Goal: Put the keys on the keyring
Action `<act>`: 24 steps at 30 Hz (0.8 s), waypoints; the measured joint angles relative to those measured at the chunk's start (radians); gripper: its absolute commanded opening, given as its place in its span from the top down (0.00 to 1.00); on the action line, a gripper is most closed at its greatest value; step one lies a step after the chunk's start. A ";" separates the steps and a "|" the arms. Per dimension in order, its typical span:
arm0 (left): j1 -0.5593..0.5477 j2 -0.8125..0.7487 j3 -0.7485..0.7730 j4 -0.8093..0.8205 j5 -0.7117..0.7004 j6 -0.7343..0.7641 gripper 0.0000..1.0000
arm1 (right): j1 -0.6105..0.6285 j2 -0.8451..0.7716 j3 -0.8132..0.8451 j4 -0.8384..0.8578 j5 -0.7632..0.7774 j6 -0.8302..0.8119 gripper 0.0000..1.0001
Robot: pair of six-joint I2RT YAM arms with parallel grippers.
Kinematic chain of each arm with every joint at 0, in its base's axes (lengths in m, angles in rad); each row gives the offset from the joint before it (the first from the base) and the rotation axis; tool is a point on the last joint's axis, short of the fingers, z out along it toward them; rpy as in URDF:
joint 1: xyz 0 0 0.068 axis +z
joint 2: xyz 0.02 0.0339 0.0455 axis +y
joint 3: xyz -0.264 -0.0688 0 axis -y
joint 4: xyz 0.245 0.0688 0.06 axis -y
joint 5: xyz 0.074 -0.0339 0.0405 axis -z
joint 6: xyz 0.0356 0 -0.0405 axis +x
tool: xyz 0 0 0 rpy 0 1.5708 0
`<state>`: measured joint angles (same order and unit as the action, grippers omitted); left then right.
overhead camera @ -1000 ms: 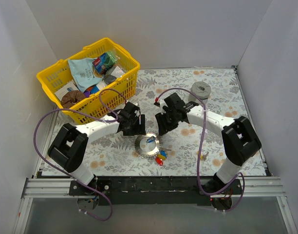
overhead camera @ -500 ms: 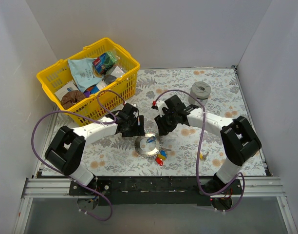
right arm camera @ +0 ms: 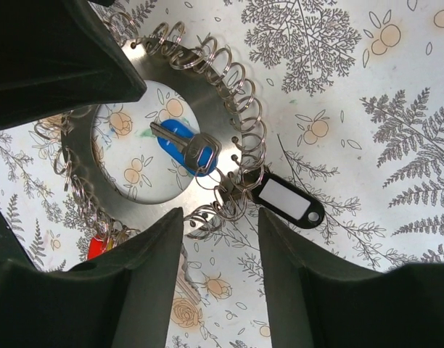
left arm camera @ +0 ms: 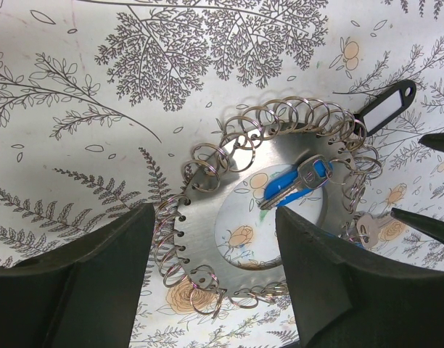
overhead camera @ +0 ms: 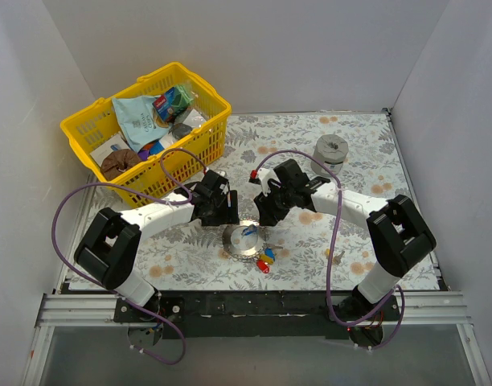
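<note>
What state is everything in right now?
keyring: flat on table, under both grippers
blue key: lying partly over keyring's centre hole
black tag: on table at keyring's rim
left gripper: open, empty
right gripper: open, empty
yellow basket: full
grey roll: standing on end

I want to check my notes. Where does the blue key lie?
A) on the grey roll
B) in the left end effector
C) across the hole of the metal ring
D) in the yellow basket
C: the blue key lies over the open middle of the ring.
</note>
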<state>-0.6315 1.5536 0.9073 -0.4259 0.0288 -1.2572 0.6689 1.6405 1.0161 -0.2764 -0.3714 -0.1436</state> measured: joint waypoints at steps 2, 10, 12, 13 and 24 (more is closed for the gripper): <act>0.000 0.000 0.000 0.000 0.000 0.000 0.33 | 0.000 0.000 0.000 0.005 -0.009 -0.003 0.50; 0.000 0.001 0.000 0.000 0.001 0.000 0.33 | 0.000 0.002 0.000 0.016 -0.039 -0.011 0.53; 0.000 0.002 0.001 0.000 0.001 0.000 0.33 | 0.000 0.004 0.000 0.018 -0.043 -0.011 0.53; 0.000 0.003 0.002 0.000 0.001 0.000 0.33 | 0.000 0.005 0.000 0.018 -0.044 -0.012 0.53; 0.000 0.009 0.004 0.000 0.005 0.000 0.33 | 0.000 0.066 0.000 0.017 -0.023 -0.014 0.57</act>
<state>-0.6315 1.5627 0.9115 -0.4259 0.0338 -1.2568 0.6689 1.7069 1.0161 -0.2596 -0.3943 -0.1574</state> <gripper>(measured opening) 0.667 0.446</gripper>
